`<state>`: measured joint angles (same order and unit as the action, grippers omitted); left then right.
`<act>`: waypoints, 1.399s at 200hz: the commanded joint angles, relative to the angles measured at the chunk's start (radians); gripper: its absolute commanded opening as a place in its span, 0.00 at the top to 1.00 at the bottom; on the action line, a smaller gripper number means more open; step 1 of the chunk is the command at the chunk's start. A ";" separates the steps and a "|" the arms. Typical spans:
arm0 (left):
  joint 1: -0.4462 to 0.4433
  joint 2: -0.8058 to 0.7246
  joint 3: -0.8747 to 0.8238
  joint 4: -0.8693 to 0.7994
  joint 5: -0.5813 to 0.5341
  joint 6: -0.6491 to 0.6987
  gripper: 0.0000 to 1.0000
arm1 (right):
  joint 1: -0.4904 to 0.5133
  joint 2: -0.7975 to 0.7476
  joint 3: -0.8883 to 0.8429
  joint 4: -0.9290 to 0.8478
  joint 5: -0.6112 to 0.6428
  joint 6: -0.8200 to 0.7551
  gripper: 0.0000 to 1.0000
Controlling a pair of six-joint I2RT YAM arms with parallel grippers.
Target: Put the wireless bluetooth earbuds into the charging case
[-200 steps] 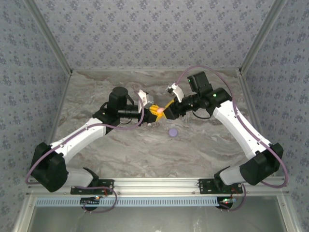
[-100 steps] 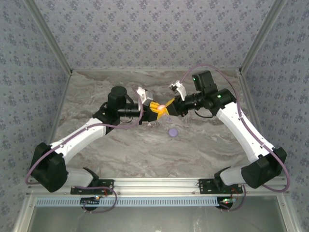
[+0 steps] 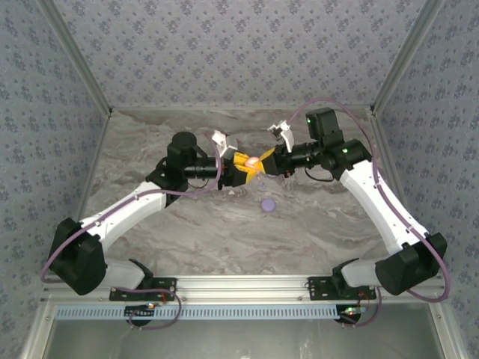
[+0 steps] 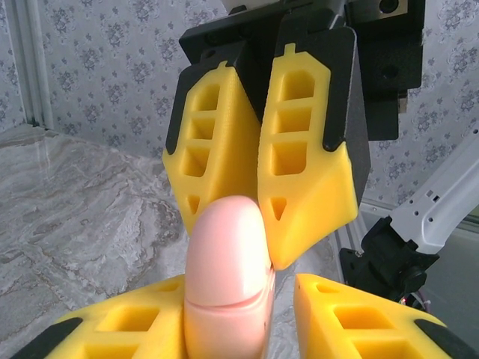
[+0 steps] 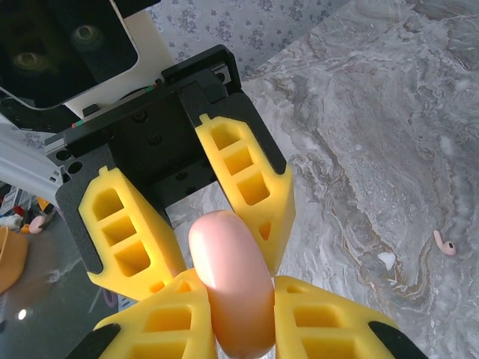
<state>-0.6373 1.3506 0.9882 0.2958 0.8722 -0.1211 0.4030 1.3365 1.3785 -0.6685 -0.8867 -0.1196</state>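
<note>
Top external view: both arms meet above the desk (image 3: 187, 232) with the pink charging case (image 3: 253, 160) between them. The right gripper (image 5: 238, 299) pinches the case. The left gripper (image 4: 239, 292) is spread around it, with a gap at one finger. One pink earbud (image 5: 444, 244) lies on the desk near a white bit (image 5: 386, 259). A purple disc (image 3: 267, 204) lies nearer the arm bases.
</note>
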 commanded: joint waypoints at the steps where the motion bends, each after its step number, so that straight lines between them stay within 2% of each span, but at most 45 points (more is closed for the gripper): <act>1: -0.016 0.017 0.042 0.009 0.064 -0.016 0.63 | -0.016 -0.021 -0.003 0.058 -0.008 0.020 0.83; 17: -0.013 0.025 0.051 0.005 0.068 -0.025 0.64 | -0.017 -0.019 -0.004 0.060 -0.012 0.020 0.83; 45: -0.012 0.034 0.061 0.004 0.084 -0.025 0.72 | -0.016 -0.017 -0.002 0.053 -0.023 0.017 0.83; 58: -0.012 0.037 0.066 0.003 0.093 -0.021 0.81 | -0.015 -0.016 -0.001 0.049 -0.024 0.014 0.82; 69: -0.013 0.038 0.068 -0.004 0.096 -0.015 0.93 | -0.013 -0.013 -0.001 0.045 -0.023 0.011 0.80; 77: -0.013 0.037 0.068 -0.005 0.094 -0.011 0.97 | -0.012 -0.012 0.001 0.040 -0.018 0.008 0.78; 100: -0.012 0.029 0.061 -0.005 0.104 0.014 0.97 | -0.011 -0.013 0.003 0.036 0.048 0.011 0.66; 117: -0.013 0.021 0.055 -0.006 0.107 0.033 0.98 | -0.012 -0.013 0.007 0.034 0.102 0.016 0.64; 144: -0.013 0.015 0.052 -0.020 0.111 0.056 0.99 | -0.011 -0.018 0.013 0.042 0.199 0.036 0.53; 168: -0.013 0.010 0.048 -0.031 0.113 0.079 0.99 | -0.013 -0.026 0.012 0.052 0.274 0.052 0.50; 197: -0.014 0.008 0.044 -0.033 0.104 0.087 0.99 | -0.015 -0.031 0.013 0.047 0.284 0.055 0.44; 234: 0.004 0.023 0.022 0.027 0.058 0.027 0.97 | -0.025 -0.068 0.012 0.058 0.286 0.076 0.34; 280: 0.052 0.037 0.011 0.097 0.027 -0.044 0.97 | -0.108 -0.057 0.030 0.039 0.379 0.165 0.30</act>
<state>-0.6041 1.3842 1.0054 0.3183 0.9028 -0.1276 0.3397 1.2743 1.3781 -0.6216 -0.5957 -0.0250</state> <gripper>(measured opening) 0.148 0.700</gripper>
